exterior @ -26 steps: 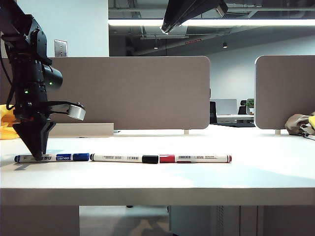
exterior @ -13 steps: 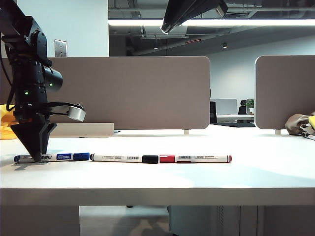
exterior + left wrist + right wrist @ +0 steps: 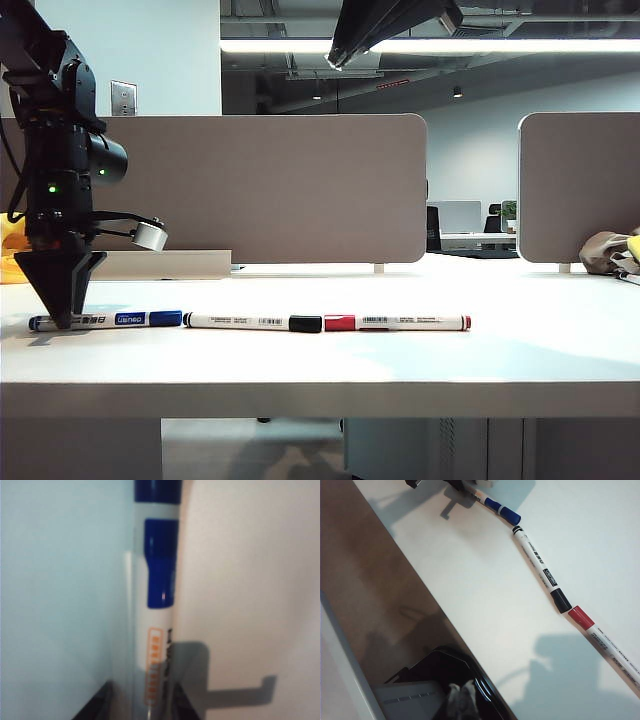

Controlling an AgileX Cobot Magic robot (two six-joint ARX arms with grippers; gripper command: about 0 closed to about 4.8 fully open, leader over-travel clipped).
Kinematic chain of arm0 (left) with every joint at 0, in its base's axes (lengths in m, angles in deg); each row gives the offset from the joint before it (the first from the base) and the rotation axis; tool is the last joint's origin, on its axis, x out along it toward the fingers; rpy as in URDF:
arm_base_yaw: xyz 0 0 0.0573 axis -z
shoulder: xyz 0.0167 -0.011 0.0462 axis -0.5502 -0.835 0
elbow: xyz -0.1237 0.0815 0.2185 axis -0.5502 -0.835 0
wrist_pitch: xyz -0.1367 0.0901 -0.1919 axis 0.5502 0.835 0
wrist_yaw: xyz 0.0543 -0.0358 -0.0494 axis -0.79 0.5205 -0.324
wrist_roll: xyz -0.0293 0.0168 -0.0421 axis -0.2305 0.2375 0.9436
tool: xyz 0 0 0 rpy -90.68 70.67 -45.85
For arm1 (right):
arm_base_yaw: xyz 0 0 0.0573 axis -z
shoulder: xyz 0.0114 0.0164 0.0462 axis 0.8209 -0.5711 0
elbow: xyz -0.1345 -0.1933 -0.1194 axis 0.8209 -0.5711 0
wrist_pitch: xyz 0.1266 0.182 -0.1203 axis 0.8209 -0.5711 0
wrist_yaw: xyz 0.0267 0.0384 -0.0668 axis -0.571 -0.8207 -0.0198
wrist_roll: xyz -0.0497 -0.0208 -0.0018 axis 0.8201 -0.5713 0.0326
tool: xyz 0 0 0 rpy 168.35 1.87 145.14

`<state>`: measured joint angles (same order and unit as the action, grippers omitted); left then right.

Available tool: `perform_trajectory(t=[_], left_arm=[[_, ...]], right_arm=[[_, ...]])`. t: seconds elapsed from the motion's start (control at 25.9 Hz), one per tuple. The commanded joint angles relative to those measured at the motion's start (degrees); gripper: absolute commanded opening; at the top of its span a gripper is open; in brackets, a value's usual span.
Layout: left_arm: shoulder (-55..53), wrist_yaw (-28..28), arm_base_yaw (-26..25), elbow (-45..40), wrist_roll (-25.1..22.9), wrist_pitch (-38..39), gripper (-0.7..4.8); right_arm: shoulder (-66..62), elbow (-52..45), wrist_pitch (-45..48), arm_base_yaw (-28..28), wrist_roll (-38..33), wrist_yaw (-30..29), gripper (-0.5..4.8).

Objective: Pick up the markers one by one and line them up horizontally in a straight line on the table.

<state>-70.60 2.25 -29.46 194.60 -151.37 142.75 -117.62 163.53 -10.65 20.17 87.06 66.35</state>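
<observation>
Three markers lie end to end in one row on the white table (image 3: pixel 320 395): blue-capped (image 3: pixel 130 319), black-capped (image 3: pixel 255 322), red-capped (image 3: pixel 400 322). My left gripper (image 3: pixel 62 318) points straight down over the blue marker's left end. In the left wrist view its dark fingers (image 3: pixel 97 707) stand apart on either side of the blue marker (image 3: pixel 157 605), which rests on the table. My right gripper (image 3: pixel 460 694) is shut and empty, high above the table at the top of the exterior view (image 3: pixel 340 52). From there it looks down on the blue (image 3: pixel 497 509), black (image 3: pixel 540 565) and red (image 3: pixel 605 640) markers.
Grey divider panels (image 3: pixel 280 185) (image 3: pixel 580 185) stand behind the table. A low beige box (image 3: pixel 165 263) sits at the left panel's foot. Something yellow (image 3: pixel 10 255) lies at the far left and a bundle of cloth (image 3: pixel 610 250) at the far right.
The left gripper's jaws have opened off the blue marker and its tip has shifted slightly left. The blue marker stays lying in line. The right arm has not moved.
</observation>
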Motion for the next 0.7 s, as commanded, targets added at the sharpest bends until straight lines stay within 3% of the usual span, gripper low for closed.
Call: perform_trajectory(t=[0.04, 0.23, 0.42, 0.7], left_arm=[[1.38, -0.13, 0.00, 0.17, 3.87, -0.07, 1.45], [3.13, -0.11, 0.00, 0.17, 4.39, -0.13, 0.50], [5.03, 0.26, 0.02, 0.17, 7.02, 0.15, 0.50], [5.99, 1.60, 0.09, 0.15, 6.97, 0.63, 0.52]], right_arm=[[0.28, 0.02, 0.52, -0.09, 0.20, -0.24, 0.00], [0.28, 0.02, 0.46, -0.09, 0.17, -0.26, 0.00], [0.28, 0.02, -0.15, -0.09, 0.17, -0.28, 0.00], [0.28, 0.02, -1.49, -0.11, 0.17, -0.44, 0.00]])
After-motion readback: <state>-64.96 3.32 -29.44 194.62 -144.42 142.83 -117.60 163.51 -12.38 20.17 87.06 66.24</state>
